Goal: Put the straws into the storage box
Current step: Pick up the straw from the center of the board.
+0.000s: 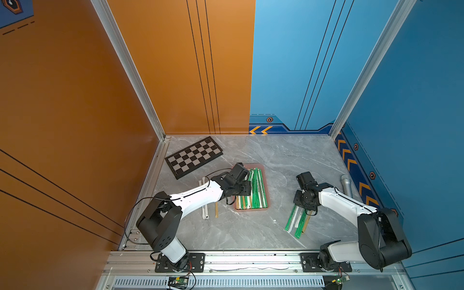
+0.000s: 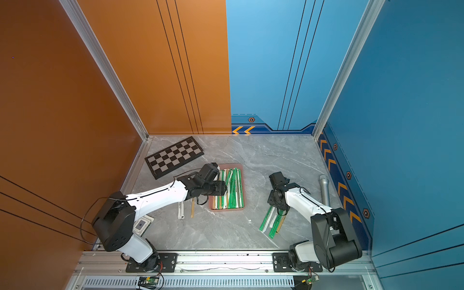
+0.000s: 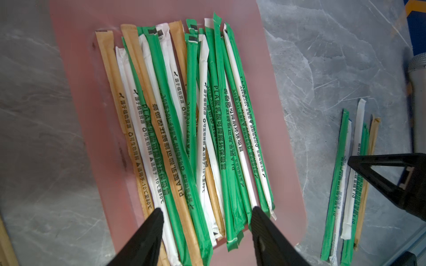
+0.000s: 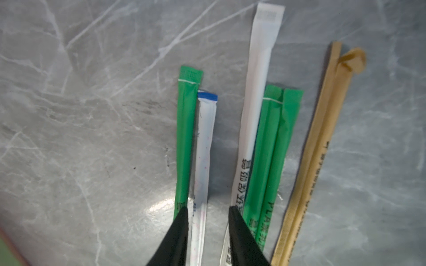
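Observation:
The pink storage box (image 1: 254,165) (image 2: 230,165) (image 3: 76,69) lies mid-table with several green, white and tan straws (image 1: 258,190) (image 3: 207,129) piled lengthwise in it. My left gripper (image 3: 207,209) (image 1: 244,187) hangs open over the near end of that pile, with nothing between its fingers. Several more straws (image 1: 297,221) (image 2: 272,222) lie on the table to the right. My right gripper (image 4: 208,208) (image 1: 300,204) is low over their far ends. Its jaws stand narrowly apart, astride a white straw with a blue tip (image 4: 205,142), with a gap showing. Three straws (image 1: 205,213) lie left of the box, partly under the left arm.
A black-and-grey chequered board (image 1: 193,157) lies at the back left. A grey metal cylinder (image 1: 346,185) (image 3: 418,69) rests by the right wall. Orange and blue walls close in the table on three sides. A small printed card (image 2: 141,224) lies beneath the left arm's elbow.

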Controlling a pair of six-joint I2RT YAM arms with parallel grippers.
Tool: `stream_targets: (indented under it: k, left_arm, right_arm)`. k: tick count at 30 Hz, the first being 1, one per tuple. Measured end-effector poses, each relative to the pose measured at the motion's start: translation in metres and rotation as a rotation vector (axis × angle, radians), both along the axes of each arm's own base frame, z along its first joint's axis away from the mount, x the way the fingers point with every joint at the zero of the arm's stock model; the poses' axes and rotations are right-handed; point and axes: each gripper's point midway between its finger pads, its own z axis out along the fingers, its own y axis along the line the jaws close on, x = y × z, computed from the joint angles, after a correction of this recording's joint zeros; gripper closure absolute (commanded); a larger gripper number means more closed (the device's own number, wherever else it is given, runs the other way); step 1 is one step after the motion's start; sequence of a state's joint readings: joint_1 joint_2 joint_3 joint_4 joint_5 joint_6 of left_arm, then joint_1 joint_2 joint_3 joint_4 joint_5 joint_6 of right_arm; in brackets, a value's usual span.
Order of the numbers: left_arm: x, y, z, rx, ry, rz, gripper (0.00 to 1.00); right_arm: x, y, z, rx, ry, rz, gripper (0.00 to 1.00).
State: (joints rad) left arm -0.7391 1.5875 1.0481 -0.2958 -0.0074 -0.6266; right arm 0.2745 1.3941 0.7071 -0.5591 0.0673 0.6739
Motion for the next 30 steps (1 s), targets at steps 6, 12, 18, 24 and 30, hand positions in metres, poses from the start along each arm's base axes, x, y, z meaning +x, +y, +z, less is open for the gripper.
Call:
stream_targets:
  k: [6,12,18,24,30]
  left_arm:
    - [0.001,0.009,0.018,-0.007,-0.060,0.021,0.11]
    - [-0.003,0.019,0.016,0.014,-0.068,0.043,0.01]
    - [-0.003,0.026,0.015,0.024,-0.076,0.058,0.01]
    - [-0.004,0.039,0.015,0.035,-0.083,0.085,0.01]
    - [-0.004,0.055,0.016,0.046,-0.092,0.121,0.01]
  right_arm:
    - [-0.004,0.002,-0.009,-0.005,0.038,0.010,0.72]
    - [-0.003,0.002,-0.010,-0.010,0.038,0.011,0.80]
    - [-0.003,0.002,-0.009,-0.009,0.036,0.011,0.87]
    - [0.003,0.006,0.003,0.017,-0.006,0.006,0.89]
    - [0.028,0.019,0.045,0.075,-0.117,0.018,0.90]
